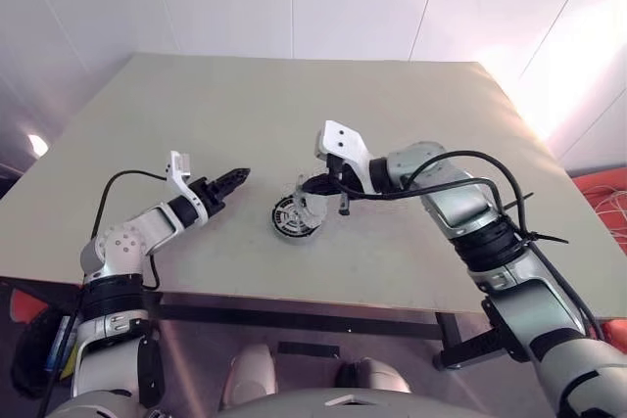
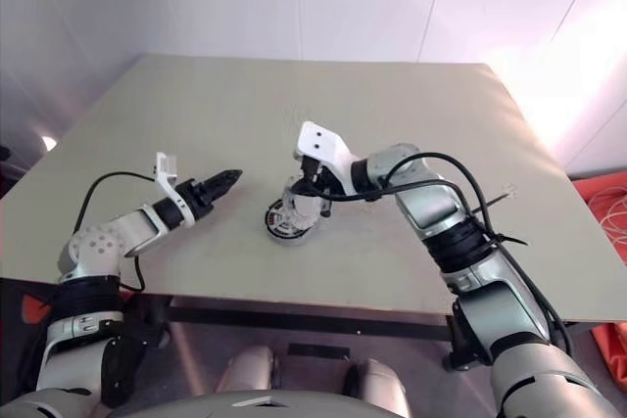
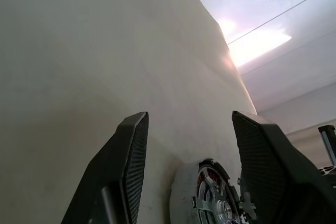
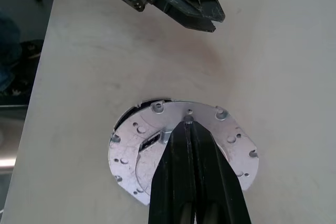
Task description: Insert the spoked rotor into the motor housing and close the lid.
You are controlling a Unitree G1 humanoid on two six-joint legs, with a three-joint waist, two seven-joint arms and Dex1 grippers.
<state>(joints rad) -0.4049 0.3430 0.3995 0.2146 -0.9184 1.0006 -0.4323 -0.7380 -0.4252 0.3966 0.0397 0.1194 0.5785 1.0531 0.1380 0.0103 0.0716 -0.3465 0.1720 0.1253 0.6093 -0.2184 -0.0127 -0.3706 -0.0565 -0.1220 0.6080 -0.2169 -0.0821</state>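
Currently the right gripper (image 4: 189,124) has its fingers pressed together, tips gripping the lid (image 4: 231,140), a grey disc tilted over the motor housing (image 1: 294,217) near the middle of the table (image 1: 196,105). Just beside it, the left gripper (image 1: 235,179) hovers with fingers parted, empty; the spoked rotor (image 3: 210,198) shows in the housing.

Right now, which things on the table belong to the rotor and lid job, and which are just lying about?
Job:
- motor housing with the spoked rotor inside
- lid, partly over the housing
- right gripper, shut, fingertips gripping the lid
- left gripper, open, off to one side

Lying about:
- nothing loose that I can see on the table
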